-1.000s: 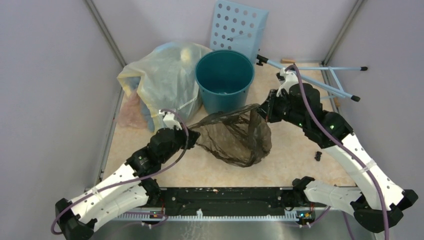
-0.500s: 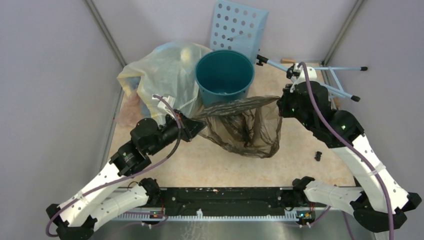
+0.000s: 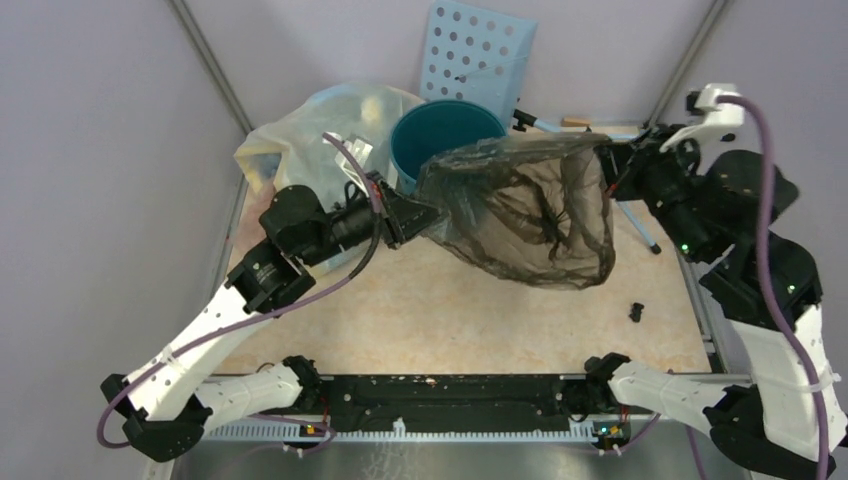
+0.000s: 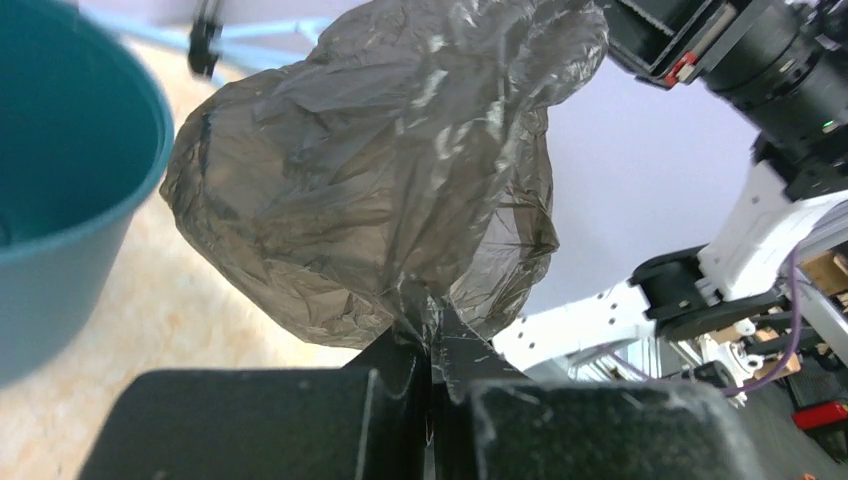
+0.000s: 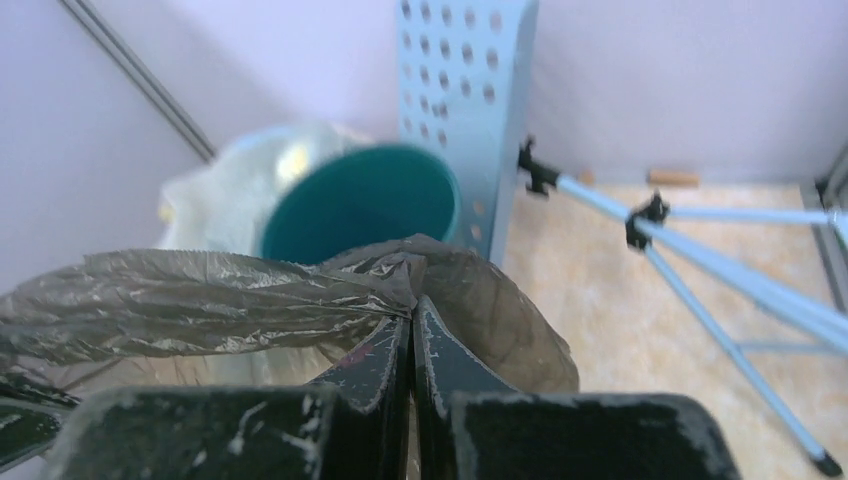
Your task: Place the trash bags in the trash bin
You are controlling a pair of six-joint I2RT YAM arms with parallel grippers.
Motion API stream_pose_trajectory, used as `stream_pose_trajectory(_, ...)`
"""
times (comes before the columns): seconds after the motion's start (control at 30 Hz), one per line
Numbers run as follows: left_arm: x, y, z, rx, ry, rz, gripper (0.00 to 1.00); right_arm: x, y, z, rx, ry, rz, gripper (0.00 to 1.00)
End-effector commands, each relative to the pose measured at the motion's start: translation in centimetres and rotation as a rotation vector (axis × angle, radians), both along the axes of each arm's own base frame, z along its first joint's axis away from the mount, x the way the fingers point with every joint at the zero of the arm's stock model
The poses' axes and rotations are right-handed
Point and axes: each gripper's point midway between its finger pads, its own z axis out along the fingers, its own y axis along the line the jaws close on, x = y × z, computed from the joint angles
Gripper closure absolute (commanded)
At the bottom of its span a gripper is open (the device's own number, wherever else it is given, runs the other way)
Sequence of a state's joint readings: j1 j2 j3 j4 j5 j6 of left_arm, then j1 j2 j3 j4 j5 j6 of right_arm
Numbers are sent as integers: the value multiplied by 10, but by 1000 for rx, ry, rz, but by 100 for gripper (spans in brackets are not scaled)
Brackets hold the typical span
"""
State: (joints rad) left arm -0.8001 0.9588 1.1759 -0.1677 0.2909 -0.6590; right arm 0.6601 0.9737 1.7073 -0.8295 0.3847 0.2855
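Left fingers (image 4: 395,360) and right fingers (image 5: 440,365) each pinch the trash bag (image 3: 530,215), stretched crosswise mid-air; the trash bin (image 3: 430,135) stands behind its left end, nearer the left fingers.

Trash bag (image 3: 530,215) between left pincer (image 3: 430,212) and right pincer (image 3: 606,160), before trash bin (image 3: 432,132); stuffed bag (image 3: 310,145) at bin's left.

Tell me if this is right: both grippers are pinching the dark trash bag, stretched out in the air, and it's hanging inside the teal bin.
Not quite. The left gripper and right gripper both pinch the dark trash bag, stretched out in the air, but it hangs outside the teal bin, beside its rim, as the left wrist view shows.
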Motion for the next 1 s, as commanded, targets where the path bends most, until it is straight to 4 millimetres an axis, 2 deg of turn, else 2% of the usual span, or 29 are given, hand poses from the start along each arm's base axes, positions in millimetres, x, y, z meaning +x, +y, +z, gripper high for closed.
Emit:
stream_pose_trajectory(0.0, -1, 10, 83, -139, -200, 34, 100, 1, -1, 67, 47, -187, 9, 100)
stream_pose_trajectory(0.1, 10, 19, 111, -162, -274, 120, 100, 6, 5, 92, 68, -251, 24, 100)
stream_pose_trajectory(0.23, 22, 39, 144, -194, -394, 257, 100, 18, 17, 114, 102, -312, 31, 100)
stream_pose_trajectory(0.4, 36, 64, 182, -197, -527, 425, 100, 36, 42, 136, 158, -368, 76, 100)
stream_pose_trajectory(0.53, 38, 81, 214, -215, -613, 515, 100, 51, 65, 157, 213, -402, 125, 100)
stream_pose_trajectory(0.67, 42, 93, 235, -225, -662, 591, 100, 61, 80, 177, 252, -439, 153, 100)
stream_pose_trajectory(0.77, 46, 101, 245, -220, -695, 644, 100, 71, 90, 183, 271, -454, 159, 100)
stream_pose_trajectory(0.97, 63, 107, 246, -146, -749, 750, 100, 92, 101, 187, 296, -484, 135, 100)
